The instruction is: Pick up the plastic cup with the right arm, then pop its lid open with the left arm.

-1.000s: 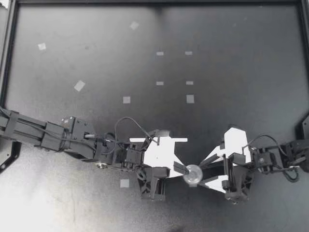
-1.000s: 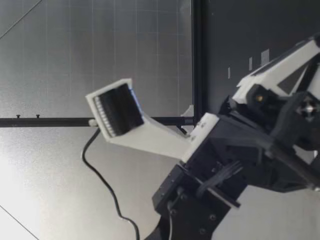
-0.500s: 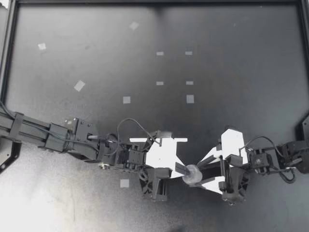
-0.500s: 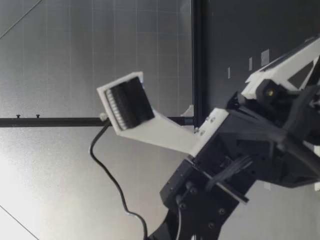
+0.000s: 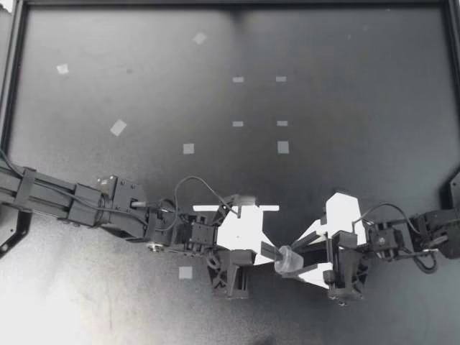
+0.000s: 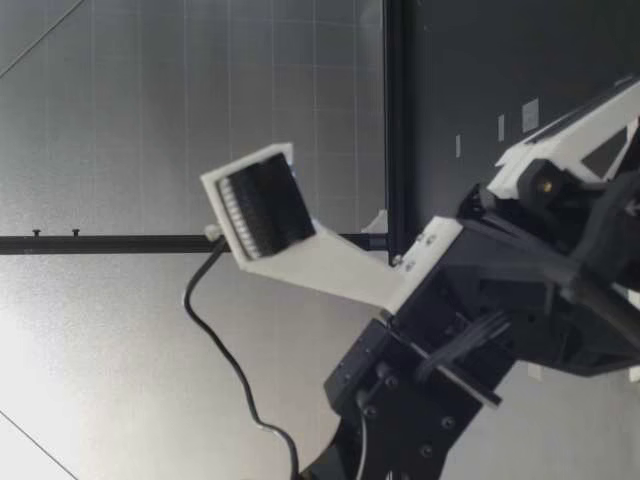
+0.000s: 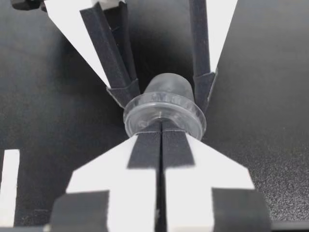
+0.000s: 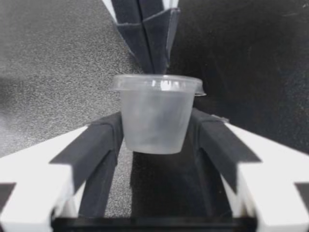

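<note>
A small clear plastic cup (image 5: 287, 260) with a rimmed lid hangs just above the black table near its front edge. My left gripper (image 5: 272, 251) is shut on the lid's rim (image 7: 164, 113), its fingers pressed together. My right gripper (image 5: 298, 259) faces it, open, with the cup (image 8: 154, 118) between its fingers. The black pads (image 8: 104, 140) lie close along both sides of the cup's wall. The left gripper's fingers (image 8: 147, 34) reach down to the lid from beyond. In the low view an arm's wrist camera on a white bracket fills the foreground and hides the cup.
Small pale tape squares dot the black mat, one (image 5: 188, 148) behind my left arm and one (image 5: 185, 272) beside it near the front. A black frame rail (image 5: 7, 108) borders the table. A loose cable (image 5: 194, 183) loops over my left wrist.
My right gripper has slid a little toward my left gripper, so its fingers reach further around the cup. The left gripper keeps its hold and has barely moved.
</note>
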